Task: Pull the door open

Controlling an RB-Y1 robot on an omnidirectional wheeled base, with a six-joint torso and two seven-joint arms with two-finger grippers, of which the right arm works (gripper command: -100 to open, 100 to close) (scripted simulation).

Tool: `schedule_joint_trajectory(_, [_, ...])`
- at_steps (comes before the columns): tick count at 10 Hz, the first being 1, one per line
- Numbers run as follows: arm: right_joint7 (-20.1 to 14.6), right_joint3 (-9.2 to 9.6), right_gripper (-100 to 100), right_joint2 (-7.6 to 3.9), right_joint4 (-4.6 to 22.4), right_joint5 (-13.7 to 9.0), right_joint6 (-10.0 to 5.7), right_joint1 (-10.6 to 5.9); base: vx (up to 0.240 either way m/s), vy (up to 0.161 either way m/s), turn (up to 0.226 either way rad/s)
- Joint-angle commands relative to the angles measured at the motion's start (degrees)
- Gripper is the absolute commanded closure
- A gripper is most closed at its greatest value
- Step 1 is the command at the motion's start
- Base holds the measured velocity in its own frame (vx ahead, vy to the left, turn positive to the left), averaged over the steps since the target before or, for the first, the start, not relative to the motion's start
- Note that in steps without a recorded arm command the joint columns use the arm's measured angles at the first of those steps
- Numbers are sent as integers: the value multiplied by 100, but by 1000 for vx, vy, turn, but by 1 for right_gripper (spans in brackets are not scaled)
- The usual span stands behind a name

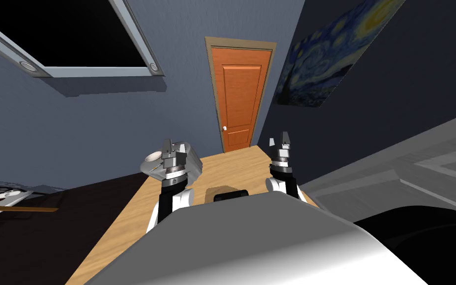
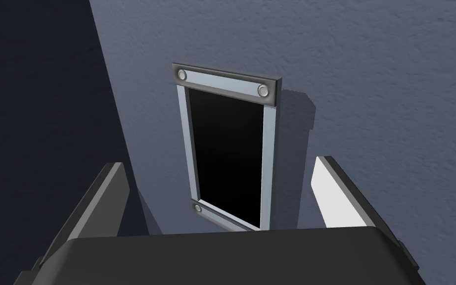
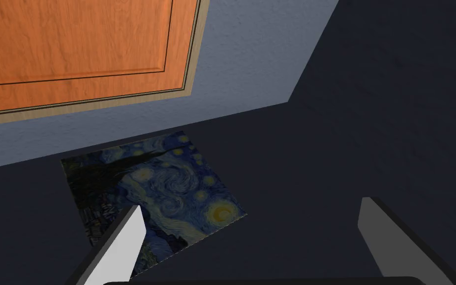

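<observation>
Looking down the head view, the orange door (image 1: 239,99) stands at twelve o'clock at the far end of a strip of wooden floor (image 1: 222,168), sitting flush in its pale frame (image 1: 213,84). Its small white knob (image 1: 225,128) sits low on the edge toward eleven o'clock. The left claw (image 1: 169,144) and the right claw (image 1: 279,139) hang side by side just above my chest, well apart from the door and pointing toward it. A blue swirling painting (image 1: 331,54) hangs on the dark wall at two o'clock, and a grey-framed window (image 1: 73,34) sits at ten o'clock.

In the left wrist view, the left claw (image 2: 219,162) is spread wide and holds nothing.

In the right wrist view, the right claw (image 3: 251,204) is also wide and empty. Beyond it lie a panelled corner of the door (image 3: 73,44) and, nearer the fingers, the painting (image 3: 162,193).

As I judge it, nothing of the task is done. The door is closed and the knob untouched. Left to do: close the distance, bring one claw onto the knob, grip it, then draw the door back.
</observation>
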Motion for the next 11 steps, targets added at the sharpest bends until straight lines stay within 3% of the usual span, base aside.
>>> schedule_joint_trajectory(1, [-165,23,-100,-78,171,-109,-44,-54,65,-62,148])
schedule_joint_trajectory(11, [-1253,174,-100,-440,1296,-828,-334,-409,122,1,101])
